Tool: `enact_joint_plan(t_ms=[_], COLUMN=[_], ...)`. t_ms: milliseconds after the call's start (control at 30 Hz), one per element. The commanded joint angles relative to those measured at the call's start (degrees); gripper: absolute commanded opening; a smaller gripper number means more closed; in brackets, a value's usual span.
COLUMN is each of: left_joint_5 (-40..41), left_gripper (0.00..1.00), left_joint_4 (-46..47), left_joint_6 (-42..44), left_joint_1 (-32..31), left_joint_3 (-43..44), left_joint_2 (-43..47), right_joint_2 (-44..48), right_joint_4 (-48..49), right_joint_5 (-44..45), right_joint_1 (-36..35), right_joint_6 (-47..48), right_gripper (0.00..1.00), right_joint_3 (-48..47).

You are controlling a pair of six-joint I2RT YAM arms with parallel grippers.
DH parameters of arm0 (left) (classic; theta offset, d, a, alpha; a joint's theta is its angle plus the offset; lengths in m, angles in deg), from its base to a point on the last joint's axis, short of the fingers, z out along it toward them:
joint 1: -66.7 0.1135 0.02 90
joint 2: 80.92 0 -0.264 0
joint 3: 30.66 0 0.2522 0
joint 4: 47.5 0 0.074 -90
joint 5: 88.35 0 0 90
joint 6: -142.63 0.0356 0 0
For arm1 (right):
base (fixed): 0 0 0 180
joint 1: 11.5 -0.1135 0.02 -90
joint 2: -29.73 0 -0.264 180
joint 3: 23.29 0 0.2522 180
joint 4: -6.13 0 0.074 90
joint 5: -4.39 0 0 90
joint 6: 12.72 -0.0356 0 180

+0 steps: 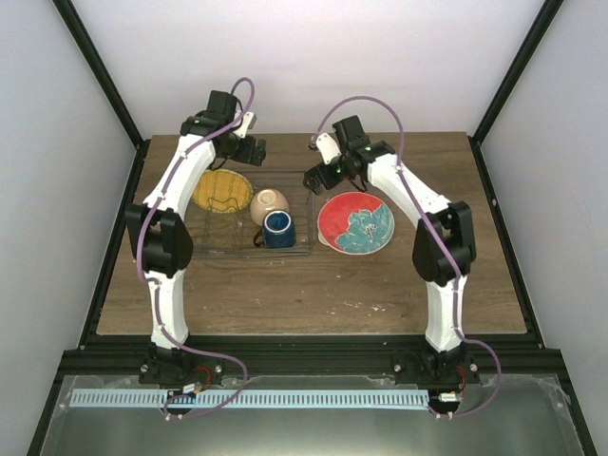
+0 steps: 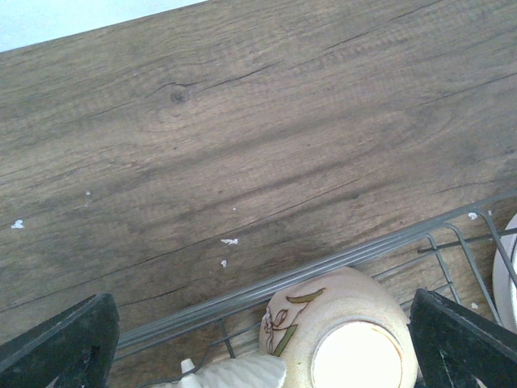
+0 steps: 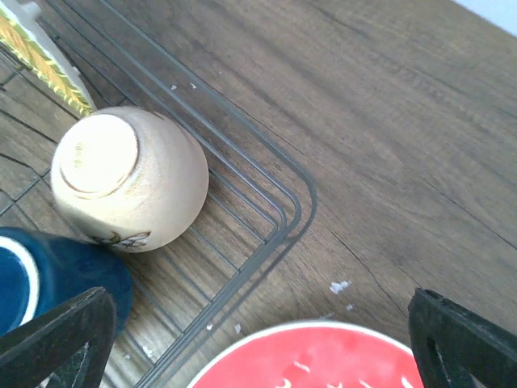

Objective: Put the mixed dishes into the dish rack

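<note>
The dish rack (image 1: pixel 214 242) of thin dark wire lies mid-table. A yellow-orange plate (image 1: pixel 221 190) leans at its far left. Beside it, a small cream bowl (image 1: pixel 270 204) sits upside down, and a dark blue mug (image 1: pixel 277 229) lies just in front of it. The red plate with a teal flower (image 1: pixel 355 223) lies flat on the table right of the rack. My left gripper (image 1: pixel 249 147) hangs open over the rack's far rim (image 2: pixel 323 271), above the bowl (image 2: pixel 339 331). My right gripper (image 1: pixel 318 176) is open over the rack's far right corner (image 3: pixel 299 202), between the bowl (image 3: pixel 129 178) and the red plate (image 3: pixel 323 360).
A white ribbed edge (image 2: pixel 234 373) shows just left of the bowl in the left wrist view; I cannot tell which dish it belongs to. Bare wooden table (image 1: pixel 313 294) lies in front of the rack and behind it. Black frame posts stand at the table's sides.
</note>
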Motion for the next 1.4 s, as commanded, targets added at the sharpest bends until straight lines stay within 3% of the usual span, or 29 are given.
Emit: enact_joint_plan(t_ms=[0, 167, 567, 1067, 1367], left_joint_5=[-2.4, -0.8, -3.96, -4.99, -5.23], left_gripper=[1.0, 1.0, 1.0, 1.0, 1.0], left_joint_4=[3.58, 5.17, 6.78, 6.93, 7.15], left_joint_6=[1.34, 3.32, 1.48, 0.69, 0.51], left_joint_1=[-0.96, -3.94, -4.19, -4.2, -4.19], left_joint_3=[-2.28, -5.14, -5.29, -7.15, -7.31], left_joint_2=[5.01, 6.56, 8.35, 8.86, 8.65], right_joint_2=[6.22, 10.19, 18.49, 21.81, 20.67], right_joint_4=[2.28, 1.24, 2.51, 9.96, 15.71], right_joint_5=[2.42, 1.54, -4.55, -5.44, -10.27], right_joint_1=[0.65, 7.77, 21.59, 22.73, 22.73], right_joint_6=[-1.95, -9.1, -23.42, -27.19, -28.85], right_gripper=[1.0, 1.0, 1.0, 0.93, 0.73], right_joint_3=[3.85, 8.75, 24.95, 44.71, 49.56])
